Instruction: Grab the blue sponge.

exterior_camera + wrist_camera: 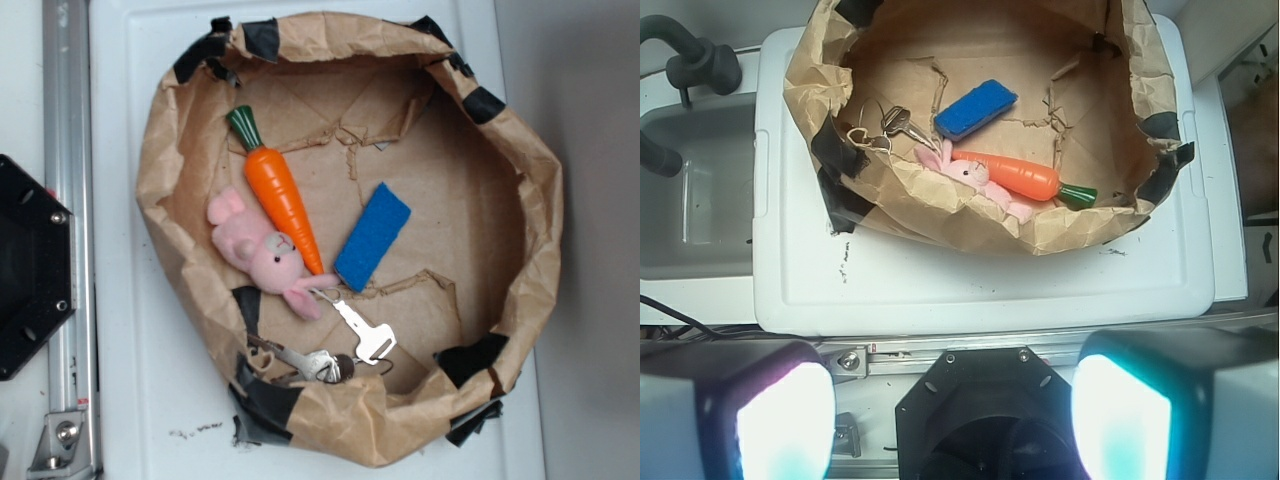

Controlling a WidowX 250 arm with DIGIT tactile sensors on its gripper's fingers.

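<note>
Exterior view: your blue sponge (372, 237) lies flat on the floor of the brown paper nest (540, 200), just right of the orange toy carrot (282, 195) and pink plush rabbit (258, 252), above the keys (362, 333).

Wrist view: your gripper (952, 415) stands open, well short of the sponge (975, 109).

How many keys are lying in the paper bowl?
2. One key lies near the pink bunny's ear; another key sits by the taped rim. More could hide under paper folds.
</note>
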